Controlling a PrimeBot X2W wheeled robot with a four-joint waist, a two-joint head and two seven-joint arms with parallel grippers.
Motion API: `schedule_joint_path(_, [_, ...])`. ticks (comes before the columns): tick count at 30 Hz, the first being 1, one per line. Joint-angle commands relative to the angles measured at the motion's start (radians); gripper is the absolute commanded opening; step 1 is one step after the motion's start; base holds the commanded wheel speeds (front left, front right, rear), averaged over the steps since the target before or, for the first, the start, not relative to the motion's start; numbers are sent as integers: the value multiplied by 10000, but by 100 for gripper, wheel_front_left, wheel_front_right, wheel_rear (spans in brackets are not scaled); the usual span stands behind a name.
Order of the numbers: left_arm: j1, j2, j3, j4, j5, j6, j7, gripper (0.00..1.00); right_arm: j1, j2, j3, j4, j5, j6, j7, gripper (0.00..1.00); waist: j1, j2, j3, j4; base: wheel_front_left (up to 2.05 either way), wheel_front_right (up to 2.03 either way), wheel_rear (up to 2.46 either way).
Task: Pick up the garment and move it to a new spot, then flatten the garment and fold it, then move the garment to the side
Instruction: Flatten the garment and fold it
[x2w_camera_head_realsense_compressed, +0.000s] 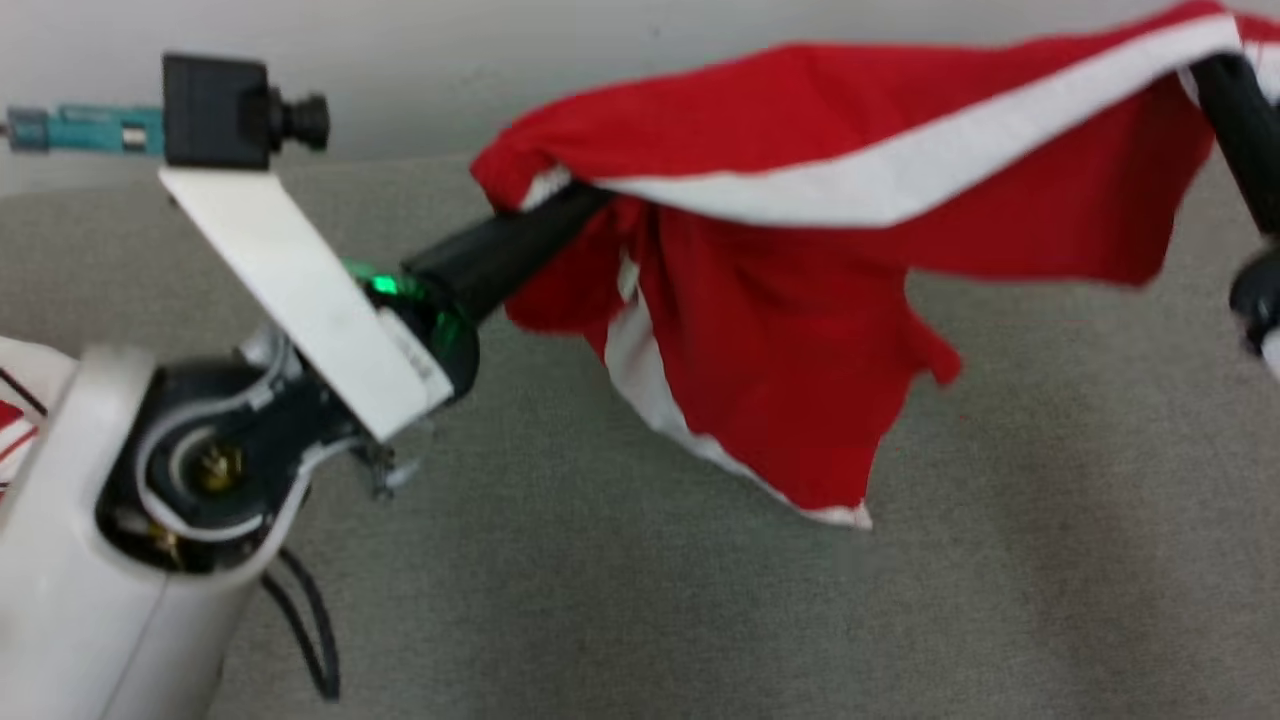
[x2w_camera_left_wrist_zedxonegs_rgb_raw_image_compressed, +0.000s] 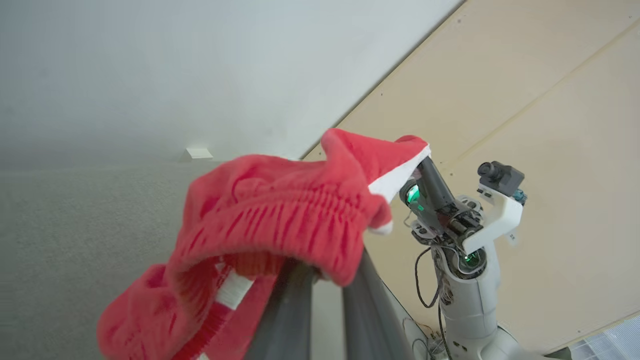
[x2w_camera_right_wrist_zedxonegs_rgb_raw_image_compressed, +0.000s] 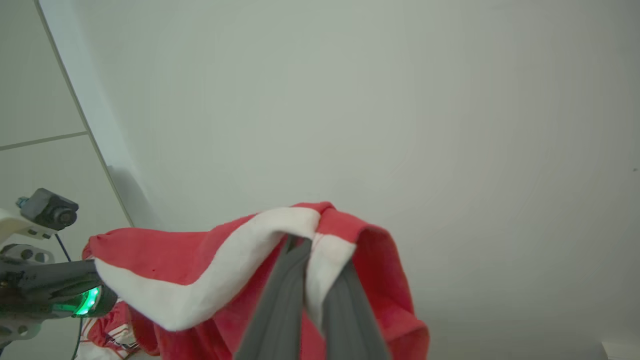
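Over the grey surface (x2w_camera_head_realsense_compressed: 700, 620) — can't tell from here if it's a desk or the floor — you've got the garment (x2w_camera_head_realsense_compressed: 780, 330) fully airborne, strung between the two arms. Left jaws: closed right down, pinching a bunched end near the gathered waistband (x2w_camera_left_wrist_zedxonegs_rgb_raw_image_compressed: 300, 215). Right jaws: closed right down too, nipping the white band (x2w_camera_right_wrist_zedxonegs_rgb_raw_image_compressed: 322, 262) at the other end. The top edge runs fairly taut between the grips. The rest hangs in a loose fold with one corner (x2w_camera_head_realsense_compressed: 835, 495) lowest, near the surface; touching or not, I can't say.

My read: you're in step one, the pick-and-move. Lift is done, set-down isn't. Flatten, fold and the shift to the side are all ahead.

Next move calls for both arms travelling together to the new spot with the spacing between grips held, so the edge doesn't sag or yank out of one pinch. Then come down low and drag slightly as you lower, so the hanging part lays out behind the held edge instead of piling under it. Release only once the cloth lies on the surface. Both grips look shallow, so a snag on the way could pull one free.
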Motion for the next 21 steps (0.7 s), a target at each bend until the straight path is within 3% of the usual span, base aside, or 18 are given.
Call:
schedule_joint_path(1, [-814, -187, 12, 705, 322, -169, -129, 2, -1189, 597, 97, 754, -396, -23, 129, 0, -1, -1, 1215, 64, 0, 0, 0])
schedule_joint_path(2, [-1270, -304, 29, 1180, 438, -276, -258, 13, -1844, 954, 204, 1173, -590, -21, 173, 0, -1, -1, 1436, 86, 0, 0, 0])
schedule_joint_path(4, [-2195, -597, 38, 2192, 768, -575, -568, 22, -3129, 1567, 247, 2121, -1076, -21, 151, 0, -1, -1, 1851, 126, 0, 0, 0])
schedule_joint_path(5, [-2195, -597, 38, 2192, 768, -575, -568, 22, -3129, 1567, 247, 2121, -1076, -21, 151, 0, -1, -1, 1851, 126, 0, 0, 0])
schedule_joint_path(6, [-2636, -722, 69, 2687, 960, -646, -747, 28, -3723, 1788, 322, 2484, -1318, -21, 129, 0, -1, -1, 2064, 137, 0, 0, 0])
schedule_joint_path(11, [-4544, -1331, 36, 5028, 1832, -1629, -1951, 15, -5940, 2405, 743, 4215, -2319, -23, -543, 0, -1, -1, 2738, 96, 0, 0, 0])
schedule_joint_path(13, [-5055, -1511, 50, 5899, 2110, -2018, -2419, 0, -6421, 2492, 926, 4804, -2417, -23, -762, 0, -1, -1, 2922, 59, 0, 0, 0])
schedule_joint_path(17, [-5122, -1813, -233, 7093, 2250, -2639, -2934, 0, -6137, 2339, 1587, 5299, -2170, -21, -1148, 0, -1, -1, 3030, 38, 0, 0, 0])
schedule_joint_path(21, [-4129, -1714, -837, 7498, 2359, -2922, -3229, 0, -4804, 1805, 2382, 4942, -1622, -21, -1601, 0, -1, -1, 2828, 58, 0, 0, 0])
